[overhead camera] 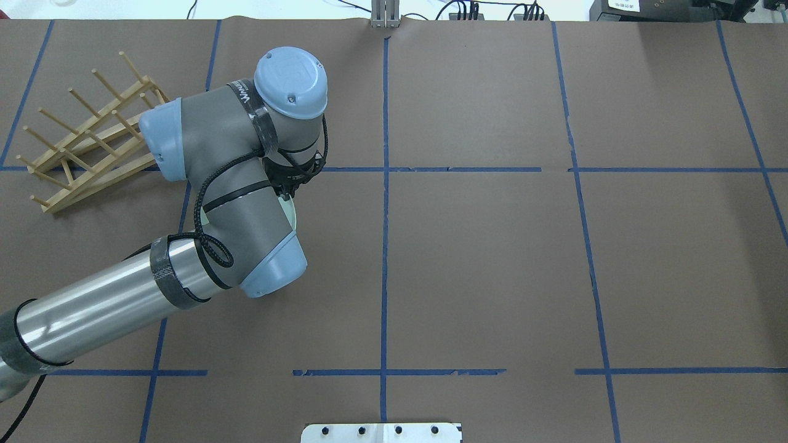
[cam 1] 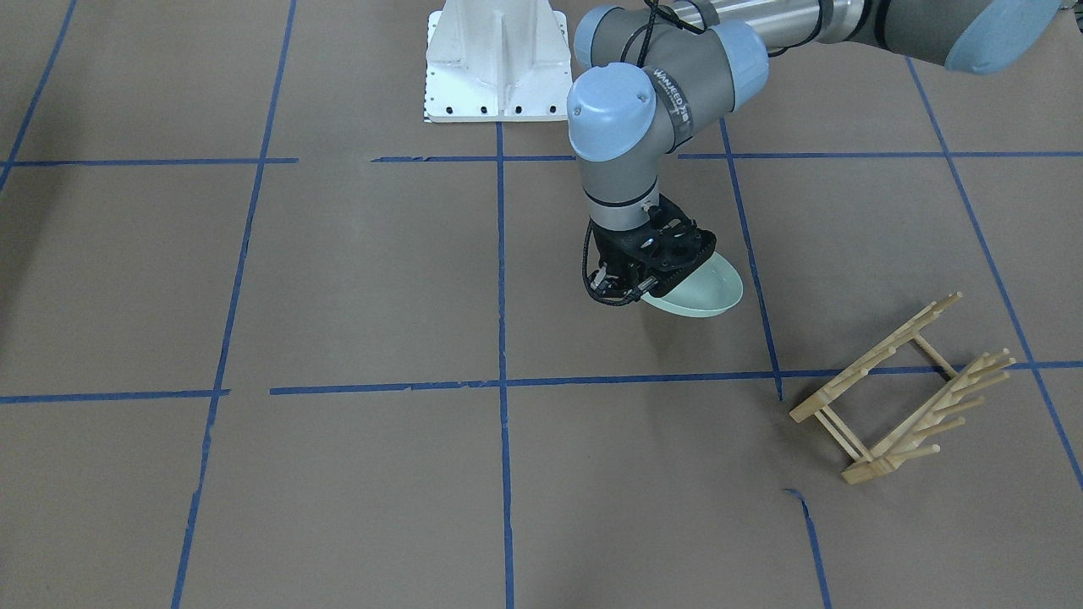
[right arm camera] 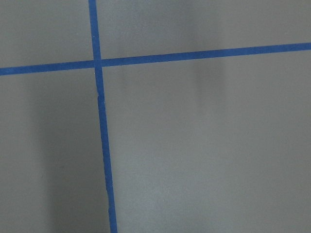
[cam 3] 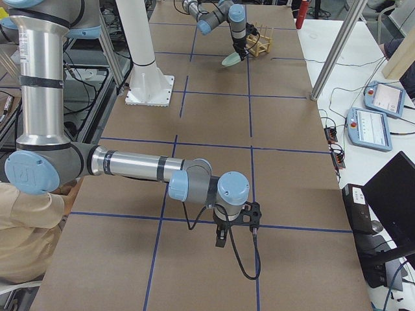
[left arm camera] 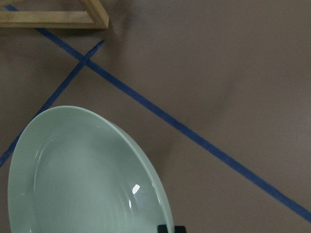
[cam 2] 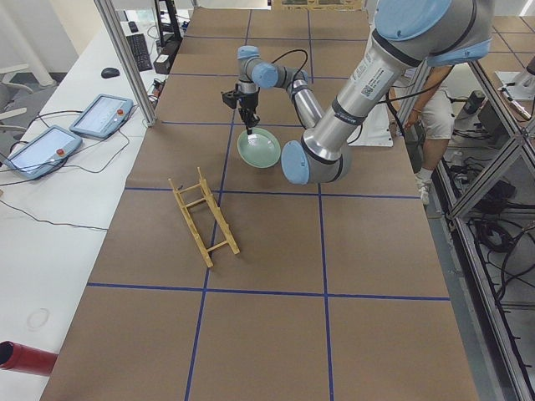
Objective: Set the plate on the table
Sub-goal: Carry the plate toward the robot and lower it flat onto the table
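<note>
The pale mint-green plate (cam 1: pixel 700 293) hangs tilted from my left gripper (cam 1: pixel 645 290), which is shut on its rim, low over the brown table (cam 1: pixel 381 279) near a blue tape line. The plate fills the lower left of the left wrist view (left arm camera: pixel 82 179), and only a sliver shows under the arm in the overhead view (overhead camera: pixel 292 212). It also shows in the exterior left view (cam 2: pixel 259 150). My right gripper (cam 3: pixel 220 238) hangs over the table far from the plate, and only the exterior right view shows it. It is open.
A light wooden peg rack (cam 1: pixel 905 389) lies tipped on the table beside the plate, on the left arm's side; it shows in the overhead view (overhead camera: pixel 92 141). The white robot base (cam 1: pixel 495 63) stands at the table's robot side. A person sits by the base (cam 3: pixel 26 220).
</note>
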{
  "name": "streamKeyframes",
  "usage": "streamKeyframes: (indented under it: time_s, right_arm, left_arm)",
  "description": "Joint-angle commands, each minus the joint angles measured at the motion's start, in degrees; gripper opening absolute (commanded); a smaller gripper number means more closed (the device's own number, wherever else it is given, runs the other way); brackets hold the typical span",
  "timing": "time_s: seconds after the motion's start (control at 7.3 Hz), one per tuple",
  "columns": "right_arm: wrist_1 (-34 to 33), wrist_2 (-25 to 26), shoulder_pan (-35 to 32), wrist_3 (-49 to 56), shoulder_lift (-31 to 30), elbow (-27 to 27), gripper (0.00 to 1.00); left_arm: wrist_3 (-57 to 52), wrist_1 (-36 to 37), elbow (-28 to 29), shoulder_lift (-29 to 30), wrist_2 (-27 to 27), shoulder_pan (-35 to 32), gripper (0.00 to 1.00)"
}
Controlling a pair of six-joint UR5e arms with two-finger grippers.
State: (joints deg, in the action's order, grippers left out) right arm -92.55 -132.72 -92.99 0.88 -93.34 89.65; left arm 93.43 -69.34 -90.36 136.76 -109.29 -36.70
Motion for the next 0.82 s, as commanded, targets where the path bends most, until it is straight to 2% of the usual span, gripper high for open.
streamKeyframes:
  time_s: [0.0, 0.14, 0.27, 0.41, 0.68]
  right_arm:
    - [0.0, 0.0, 0.0, 0.0, 0.0, 0.0, 1.0]
    - [0.0, 0.0, 0.0, 0.0, 0.0, 0.09, 1.0]
    - [0.0, 0.0, 0.0, 0.0, 0.0, 0.09, 1.0]
    - [0.0, 0.0, 0.0, 0.0, -0.08, 0.0, 1.0]
    - [0.0, 0.0, 0.0, 0.0, -0.08, 0.0, 1.0]
  left_arm:
    - [-1.58, 0.7, 9.44, 3.92, -3.48, 0.22, 0.0]
    - [-1.59, 1.13, 13.25, 6.3, -3.56, 0.22, 0.0]
    - [-2.02, 2.36, 13.55, 6.41, -3.39, 0.4, 0.0]
    - [-6.46, 3.24, 13.46, 5.72, -3.13, 0.4, 0.99]
    - [-10.11, 3.78, 10.23, 5.89, -3.04, 0.05, 1.0]
